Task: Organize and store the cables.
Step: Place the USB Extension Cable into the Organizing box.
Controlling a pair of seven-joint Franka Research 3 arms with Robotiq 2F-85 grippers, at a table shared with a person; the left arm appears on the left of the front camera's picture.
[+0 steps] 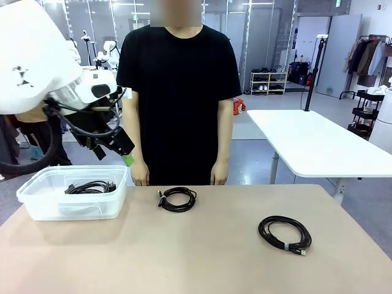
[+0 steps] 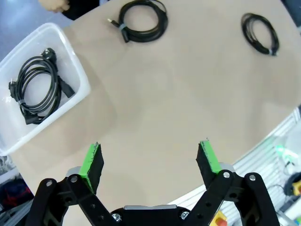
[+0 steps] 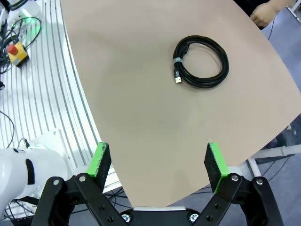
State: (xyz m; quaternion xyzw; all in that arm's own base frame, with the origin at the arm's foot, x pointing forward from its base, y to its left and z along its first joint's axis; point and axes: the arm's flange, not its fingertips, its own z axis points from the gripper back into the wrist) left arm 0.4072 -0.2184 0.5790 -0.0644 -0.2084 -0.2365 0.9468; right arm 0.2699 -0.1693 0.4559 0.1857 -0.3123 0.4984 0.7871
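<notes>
My left jaws and right jaws hang wide and empty over the counter. The near coil on my right and the middle coil beyond lie unobstructed, so I judge the next move is straddling one coil's rim. Farther left, one cable lies in the clear bin, with the person's hands behind.

Front view across table, wrist views overhead, sharing it

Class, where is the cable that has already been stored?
In the front view, the stored cable lies inside the clear bin on the left side of the table, left of the middle coil.
</notes>
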